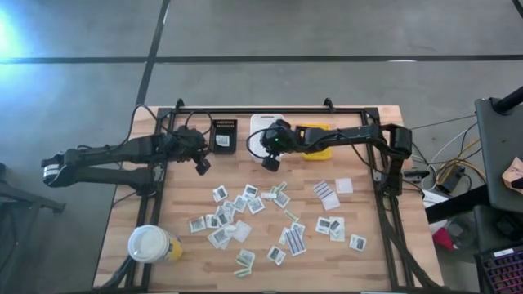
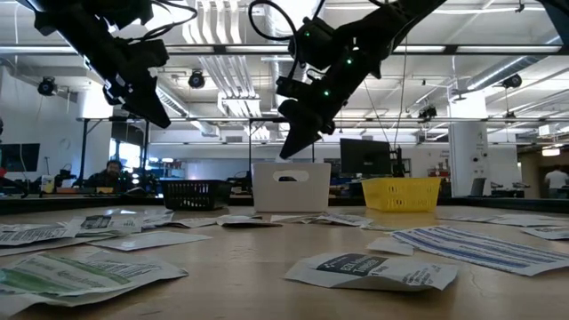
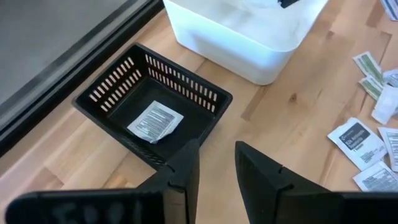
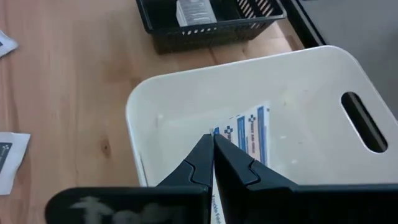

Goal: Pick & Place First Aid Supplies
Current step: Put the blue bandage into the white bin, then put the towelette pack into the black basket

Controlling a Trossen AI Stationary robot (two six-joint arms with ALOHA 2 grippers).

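Many small flat paper first aid packets [image 1: 260, 219] lie scattered across the middle and near part of a light wooden bench [image 1: 359, 265]: white squares with dark printed patches, blue-striped white ones, and narrow pale yellow-green strips. One white printed packet [image 3: 155, 122] already lies inside a small black slatted plastic bin [image 3: 186, 93] at the far edge of the bench. Right of it stands a white plastic bin [image 4: 298, 87] with a slot handle, and a blue-striped white packet [image 4: 250, 132] hangs into it from the right gripper's fingers. Further right sits a yellow bin [image 1: 315, 140].

The right gripper [image 4: 212, 149] hangs just above the near side of the white bin, its dark fingers [image 4: 233, 163] pressed together with a thin pale edge showing between them; that is the packet being held. The left gripper [image 3: 216, 163] hovers above the bench just near the black bin, fingers [image 3: 258, 171] partly apart and holding nothing.

A large cup with a white lid [image 1: 149, 242] stands at the near left corner.
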